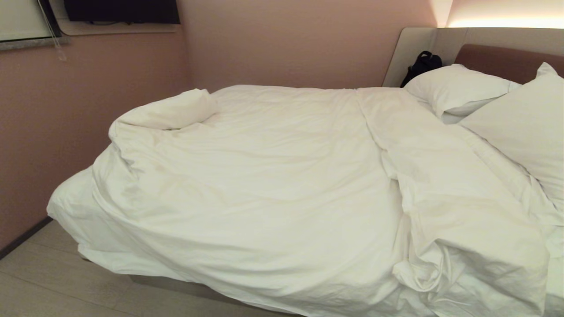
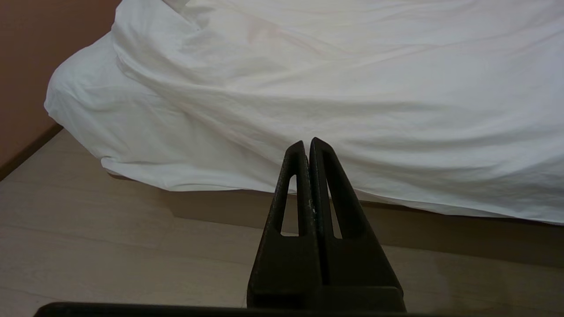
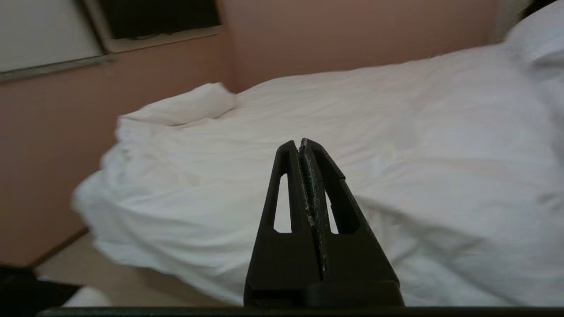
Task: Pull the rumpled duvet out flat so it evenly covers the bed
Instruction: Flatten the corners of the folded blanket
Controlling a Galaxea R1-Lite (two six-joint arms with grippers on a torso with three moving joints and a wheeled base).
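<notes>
Head view: rumpled duvet (image 1: 264,176) on the bed (image 1: 176,286); left gripper (image 2: 307,143) and right gripper (image 3: 300,144) clenched, empty, apart from it.

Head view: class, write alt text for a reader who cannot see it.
A rumpled white duvet covers a bed, bunched at its far left corner and folded near the two pillows on the right. A black bag sits by the headboard.

The duvet (image 1: 264,185) hides nearly all of the bed (image 1: 189,286) and runs off the head view's lower edge. Beside the duvet, the nearer pillow (image 1: 524,132) is cut off. A dark bag (image 1: 422,65) behind the pillows is half hidden.
</notes>
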